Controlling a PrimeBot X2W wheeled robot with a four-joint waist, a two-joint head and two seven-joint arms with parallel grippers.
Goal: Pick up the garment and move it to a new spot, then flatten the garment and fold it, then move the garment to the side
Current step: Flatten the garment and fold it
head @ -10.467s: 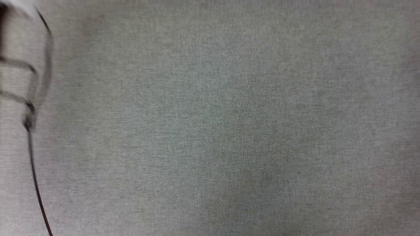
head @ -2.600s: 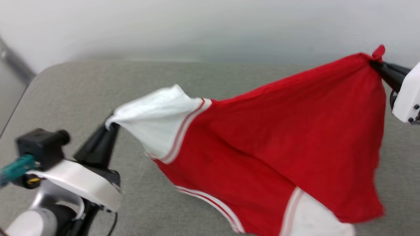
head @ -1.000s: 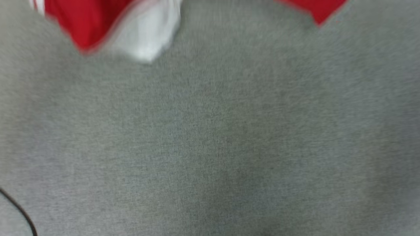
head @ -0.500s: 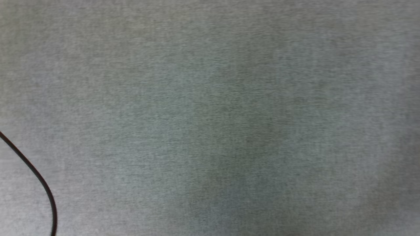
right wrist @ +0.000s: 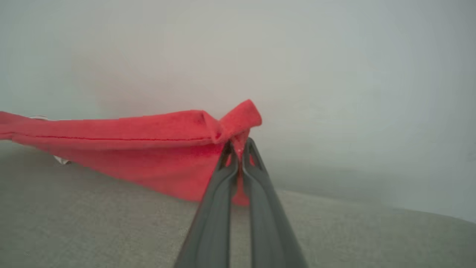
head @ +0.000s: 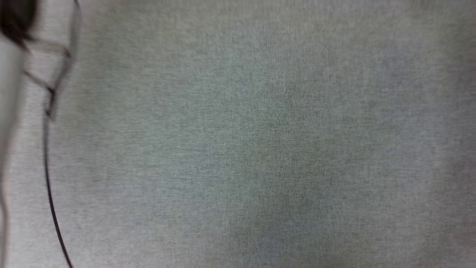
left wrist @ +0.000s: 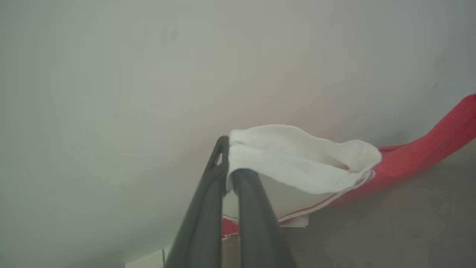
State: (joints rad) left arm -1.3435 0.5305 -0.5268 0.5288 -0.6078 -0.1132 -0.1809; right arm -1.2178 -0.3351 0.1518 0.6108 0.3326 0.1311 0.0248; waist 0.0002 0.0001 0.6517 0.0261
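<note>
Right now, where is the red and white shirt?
In the wrist views, the garment hangs stretched over the grey surface: the left end effector pinches its white sleeve, the right end effector a red corner.

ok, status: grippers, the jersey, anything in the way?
Left gripper shut on garment, white sleeve; right gripper shut on its red edge. Garment stretched between them over grey surface. Dark cable at head view's left.

Red garment [right wrist: 141, 152] corner between jaws
</note>
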